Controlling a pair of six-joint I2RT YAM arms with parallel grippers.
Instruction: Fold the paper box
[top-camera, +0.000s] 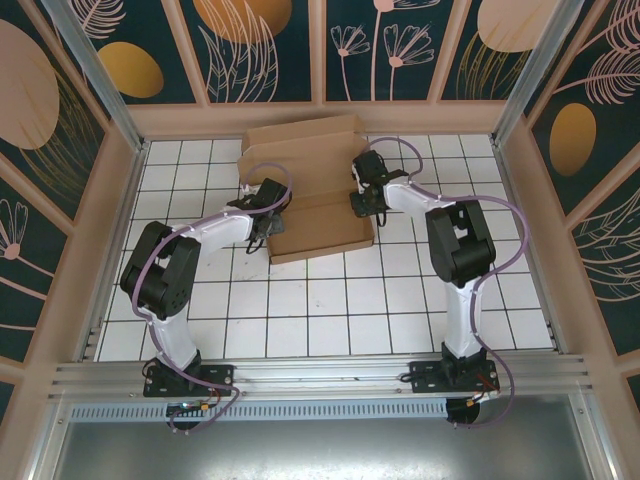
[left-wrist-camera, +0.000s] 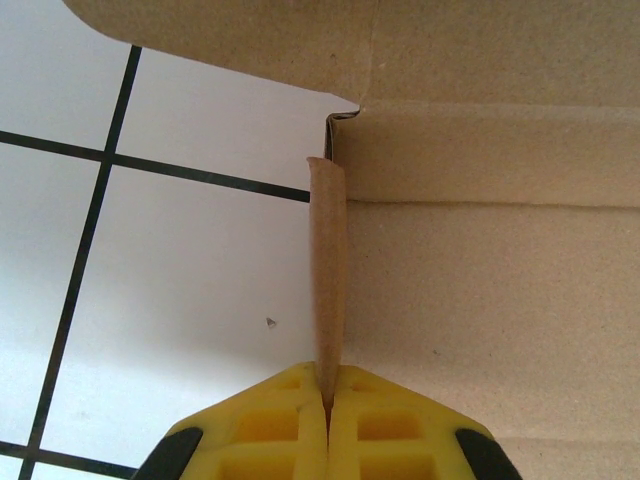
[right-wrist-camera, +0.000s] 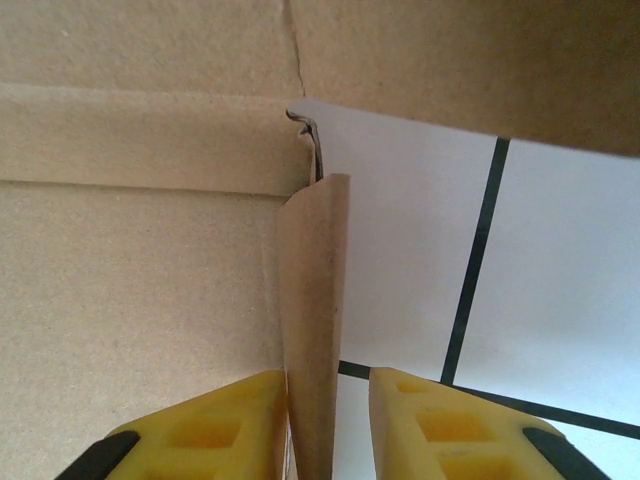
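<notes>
Paper box (top-camera: 318, 222) flaps between jaws

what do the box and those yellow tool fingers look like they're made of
Paper box: brown cardboard, matte and fibrous, with pressed creases. The thin edge of its raised flap suggests light board; no fluting shows, so corrugated is only a guess.
Fingers of the left tool: bright yellow, smooth, with moulded square pockets. Probably plastic or firm rubber.
</notes>
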